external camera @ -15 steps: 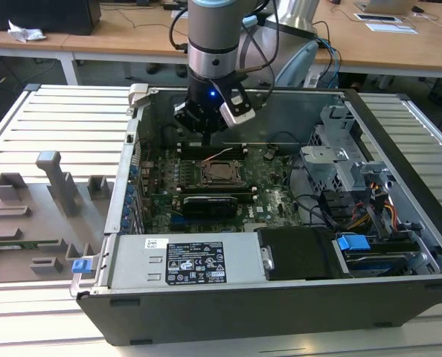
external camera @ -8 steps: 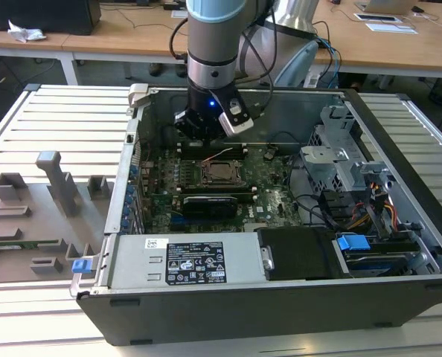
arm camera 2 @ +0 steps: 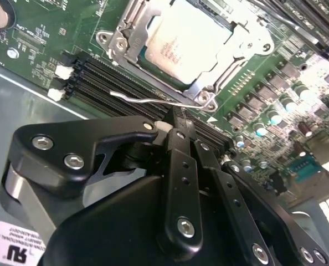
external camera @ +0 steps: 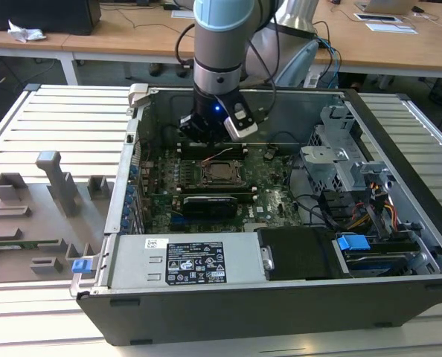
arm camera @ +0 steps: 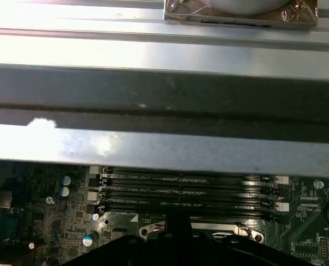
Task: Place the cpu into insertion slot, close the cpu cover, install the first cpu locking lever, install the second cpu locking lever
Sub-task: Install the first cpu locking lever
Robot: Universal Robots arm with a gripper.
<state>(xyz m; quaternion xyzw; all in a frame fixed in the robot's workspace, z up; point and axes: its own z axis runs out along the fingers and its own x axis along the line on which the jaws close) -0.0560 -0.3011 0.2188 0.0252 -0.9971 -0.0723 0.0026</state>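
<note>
While the arm (external camera: 219, 44) leans down into the open case, gripper (arm camera 2: 177, 117): black fingers (arm camera 2: 178, 166) drawn in narrow, tips all but touching each other.
Locking lever (arm camera 2: 148, 100): thin silver wire lying right across the front of the fingertips. Whether the tips actually pinch it, I cannot tell.
Memory slots (arm camera 2: 92, 77): long black rows with white end clips, directly under the fingertips, between the gripper and the socket.
Cpu cover (arm camera 2: 239, 39): silver frame just past the lever from the tips, lying flat around the chip.
Cpu (arm camera 2: 184, 41): silvery-grey top showing through the cover's window, seated a little beyond the fingertips.
Insertion slot (arm camera 2: 160, 71): a dark rim peeking out beneath the chip's nearer edge, the rest under cover and chip.
Circuit board (arm camera 2: 42, 27): green, spreading out on all sides below the gripper.
Case (external camera: 280, 312): dark metal walls all round the arm, open on top.
Fixture tray (external camera: 50, 208): grey, outside the case and well away from the gripper — on the exterior view's left.
Table (external camera: 65, 111): ribbed metal, carrying case and tray.
</note>
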